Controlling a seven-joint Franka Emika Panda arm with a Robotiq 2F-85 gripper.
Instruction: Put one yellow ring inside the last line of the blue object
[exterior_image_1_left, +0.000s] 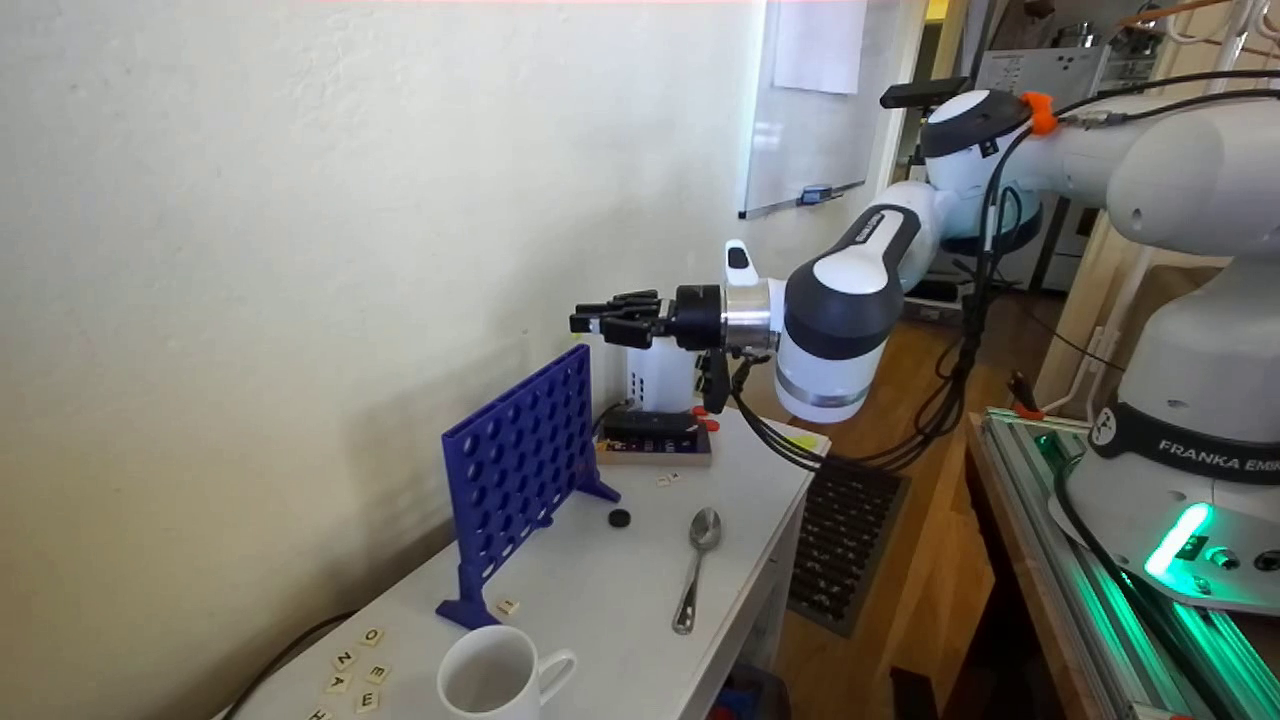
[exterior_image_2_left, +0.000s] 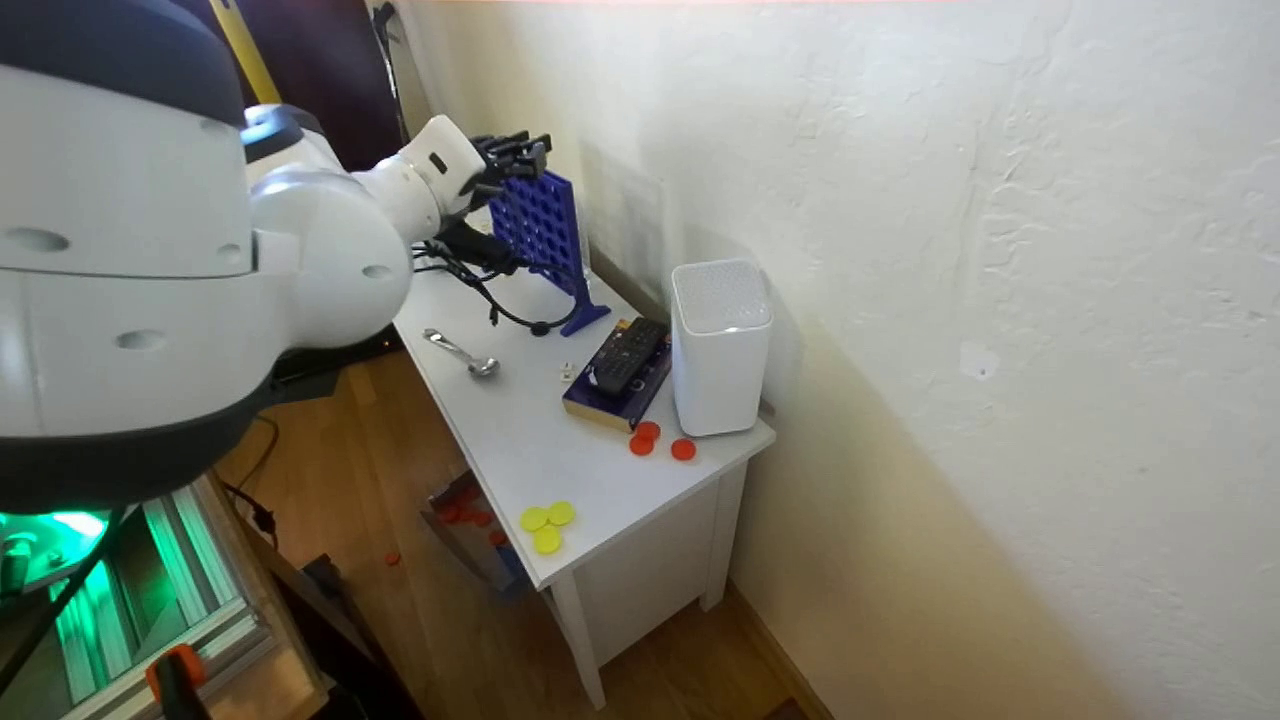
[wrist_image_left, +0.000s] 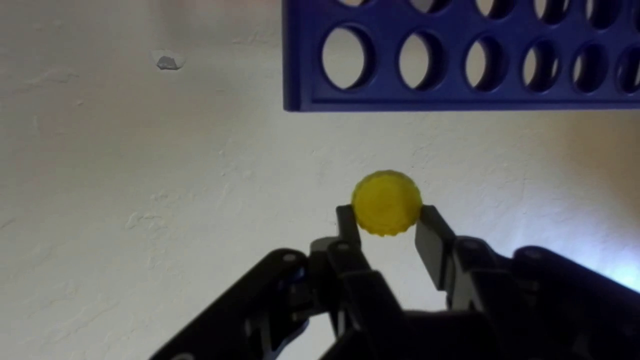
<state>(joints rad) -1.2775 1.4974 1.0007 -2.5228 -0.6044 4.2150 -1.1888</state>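
Note:
The blue object (exterior_image_1_left: 515, 394) stands upright on the white table beside the wall, its rows of round holes seen in both exterior views. My gripper (wrist_image_left: 386, 215) is shut on a yellow ring (wrist_image_left: 386, 196), pinched at its sides between the two fingertips. In an exterior view the gripper (exterior_image_1_left: 582, 322) is level, just above the end of the panel away from the cup. The wrist view shows a gap between the held ring and the panel's straight edge (wrist_image_left: 450, 104). Three more yellow rings (exterior_image_2_left: 547, 540) lie at a table corner.
A tall white box (exterior_image_2_left: 722, 350) and a book with a remote (exterior_image_2_left: 628, 355) stand past the panel's end. Red discs (exterior_image_2_left: 683, 449), a spoon (exterior_image_1_left: 692, 570), a dark disc (exterior_image_1_left: 619, 518), letter tiles and a white cup (exterior_image_1_left: 490, 675) are on the table. The wall is close behind.

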